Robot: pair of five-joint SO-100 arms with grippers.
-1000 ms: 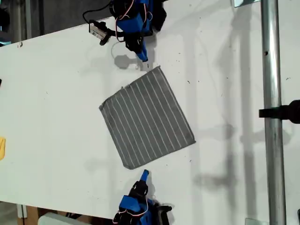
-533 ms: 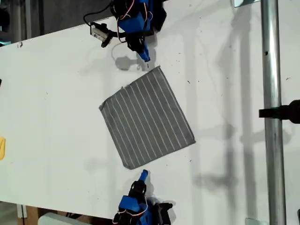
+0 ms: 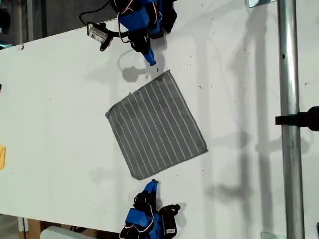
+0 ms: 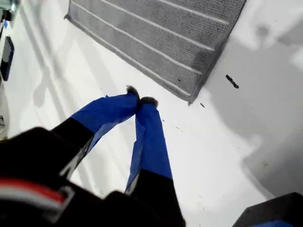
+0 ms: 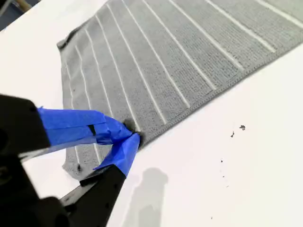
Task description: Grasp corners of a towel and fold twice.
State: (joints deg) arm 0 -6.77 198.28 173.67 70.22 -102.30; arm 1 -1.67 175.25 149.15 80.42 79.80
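Over the last second, both arms have adjusted their stance while the towel (image 3: 157, 124) has not moved. At the top of the exterior view, the arm carrying my first gripper (image 3: 151, 61) has swung its body slightly toward that view's left. Its tip stays just short of the towel's upper corner (image 3: 169, 72). At the bottom of the exterior view, the arm carrying my second gripper (image 3: 152, 185) has rotated its wrist, so more of its black housing now shows. Its tip stays just beside the lower corner (image 3: 139, 178).

Assessment: this is alignment for the first grasp. No corner has been lifted and no fold has begun.

Tool state:
- My first gripper (image 4: 140, 100) has its jaws pressed together and holds nothing. It sits above bare table, near the upper corner (image 4: 189, 100) but apart from it.
- My second gripper (image 5: 131, 135) also has its tips closed together. It appears over the towel's hem near the lower corner (image 5: 75, 172), with no cloth visibly pinched.

Both will probably need to part their jaws before descending.

The towel (image 5: 180, 56) lies flat and single-layered on the white table (image 3: 60, 99), rotated into a diamond between the two arms. The fabric is thin and grey with evenly spaced white stripes. A small pucker shows on one edge.
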